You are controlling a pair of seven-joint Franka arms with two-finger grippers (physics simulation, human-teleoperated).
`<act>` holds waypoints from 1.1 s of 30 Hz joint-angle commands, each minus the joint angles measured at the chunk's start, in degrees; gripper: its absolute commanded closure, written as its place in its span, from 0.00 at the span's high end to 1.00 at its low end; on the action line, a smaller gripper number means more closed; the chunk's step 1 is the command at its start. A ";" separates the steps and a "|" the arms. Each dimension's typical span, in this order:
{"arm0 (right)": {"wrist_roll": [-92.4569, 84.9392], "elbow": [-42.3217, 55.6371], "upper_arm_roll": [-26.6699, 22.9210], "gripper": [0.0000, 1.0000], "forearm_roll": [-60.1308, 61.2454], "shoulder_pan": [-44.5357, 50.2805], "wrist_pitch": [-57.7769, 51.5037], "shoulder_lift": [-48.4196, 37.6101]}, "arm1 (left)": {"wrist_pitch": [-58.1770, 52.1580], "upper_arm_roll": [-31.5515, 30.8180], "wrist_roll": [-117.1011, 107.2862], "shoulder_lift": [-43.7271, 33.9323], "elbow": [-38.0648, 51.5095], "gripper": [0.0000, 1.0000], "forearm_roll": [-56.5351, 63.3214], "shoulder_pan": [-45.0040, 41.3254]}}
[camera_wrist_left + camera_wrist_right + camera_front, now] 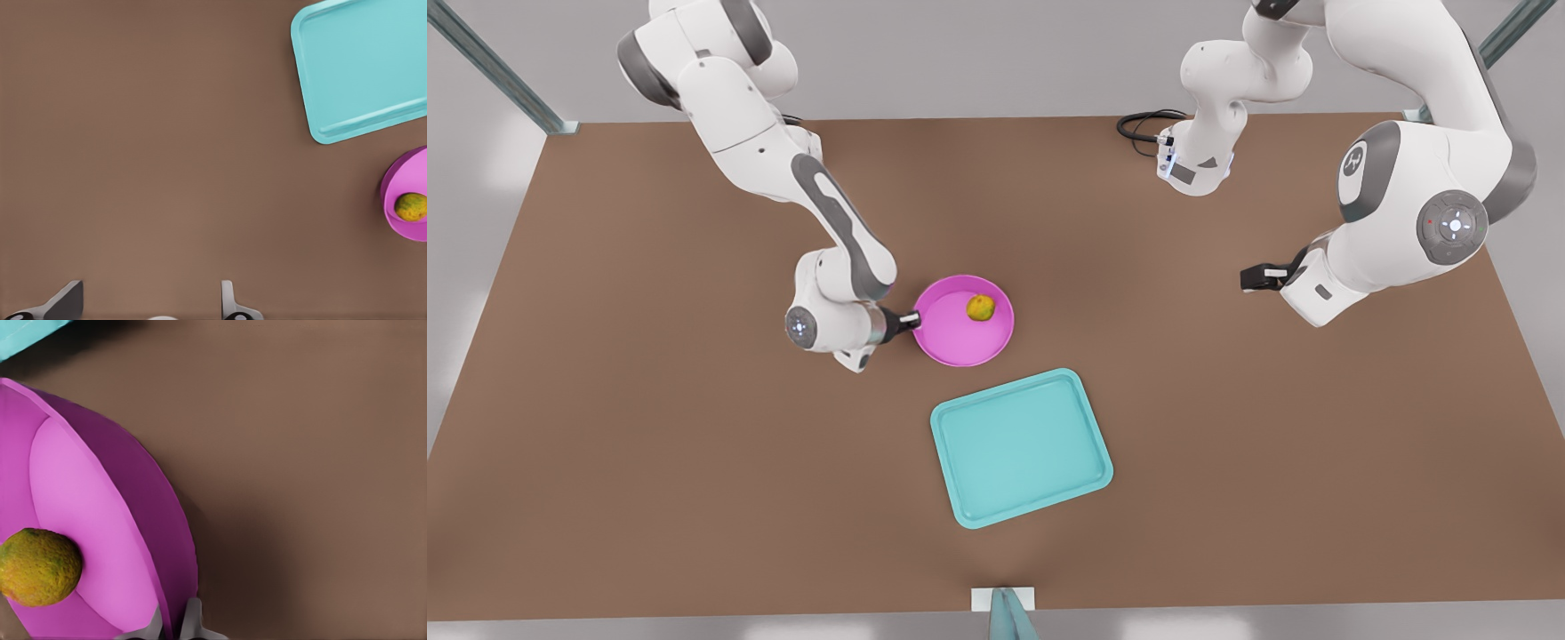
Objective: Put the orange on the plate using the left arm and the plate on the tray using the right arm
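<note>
The orange [980,308] [411,207] [39,567] lies inside the pink plate [951,338] [399,179] [87,500], near its far rim. My right gripper [911,320] [175,623], on the arm at the front view's left, is shut on the plate's rim, one finger inside and one outside. The teal tray [1021,447] [367,60] [27,333] lies just in front of the plate, with nothing on it. My left gripper [1249,277] [148,303] waits open above bare table at the front view's right, far from the plate.
A black cable [1143,124] loops at the table's back edge. A small white and teal post [1003,604] stands at the middle of the front edge. Brown table spreads wide on both sides of the tray.
</note>
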 commanded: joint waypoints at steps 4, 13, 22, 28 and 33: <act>0.26 11.07 -0.08 0.21 4.66 0.17 -3.45 3.90 | -0.06 -0.01 0.61 0.20 -0.06 1.00 0.07 0.00; 6.76 53.42 -0.51 0.21 4.39 0.08 -8.02 30.26 | 0.03 -0.01 0.62 0.55 0.02 1.00 0.07 0.09; 6.59 60.55 -1.04 1.00 3.51 0.17 -11.18 35.46 | 0.11 -0.01 0.53 0.90 -0.06 1.00 0.07 0.09; 6.24 59.68 -4.56 1.00 1.41 -1.94 -23.74 30.80 | -0.06 -0.01 0.53 0.90 0.02 1.00 0.07 0.00; 6.50 59.76 -4.56 1.00 -51.58 -3.70 -55.22 4.71 | -3.05 0.08 1.32 0.90 0.38 1.00 0.59 0.18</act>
